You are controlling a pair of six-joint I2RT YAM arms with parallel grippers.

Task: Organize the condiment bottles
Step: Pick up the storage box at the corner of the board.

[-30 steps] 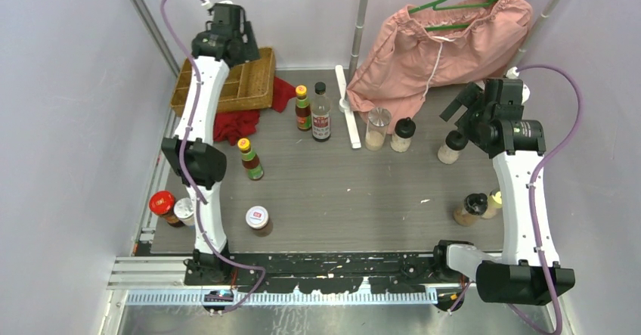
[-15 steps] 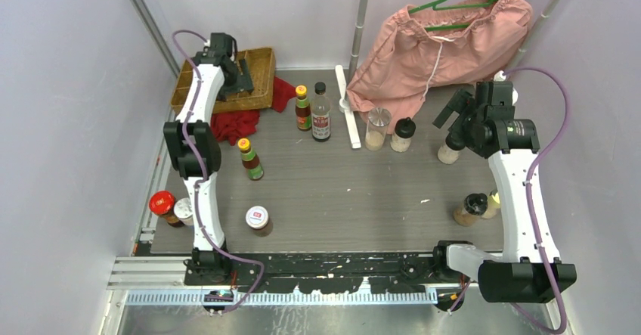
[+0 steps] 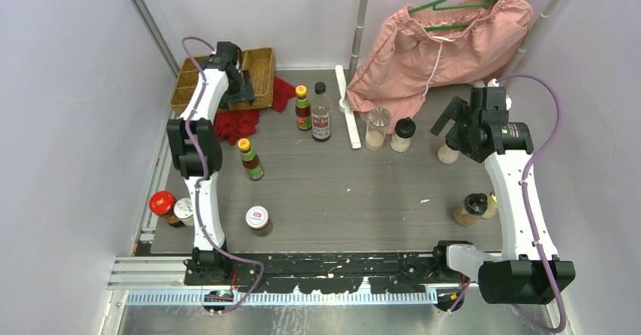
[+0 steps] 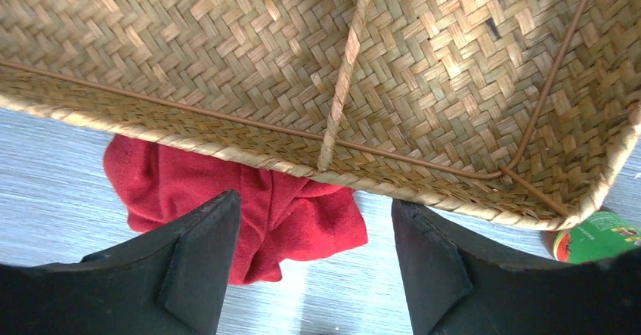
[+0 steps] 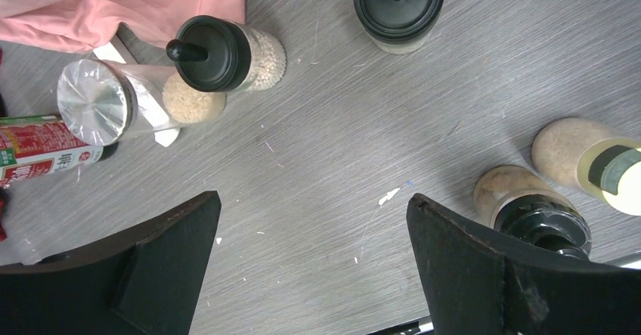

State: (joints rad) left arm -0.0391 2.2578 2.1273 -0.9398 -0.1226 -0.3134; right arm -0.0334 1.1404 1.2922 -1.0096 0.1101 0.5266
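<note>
Left gripper (image 4: 314,218): fingers well apart, empty, above the near rim of the wicker tray (image 4: 423,70).
Right gripper (image 5: 311,203): fingers spread wide, holding nothing, over the bare table (image 3: 355,191).
Condiment bottles: we count none in the tray. A yellow-capped sauce (image 3: 303,108) and a black-capped clear bottle (image 3: 321,112) stand near it. The silver-lidded jar (image 3: 376,128) and black-lidded shaker (image 3: 403,134) are mid-table, and the red-lidded jar (image 3: 164,206) is at the left edge.
Obstructions: a red cloth (image 4: 249,206) lies partly beneath the tray. A pink garment (image 3: 446,48) hangs behind the silver-lidded jar.
</note>
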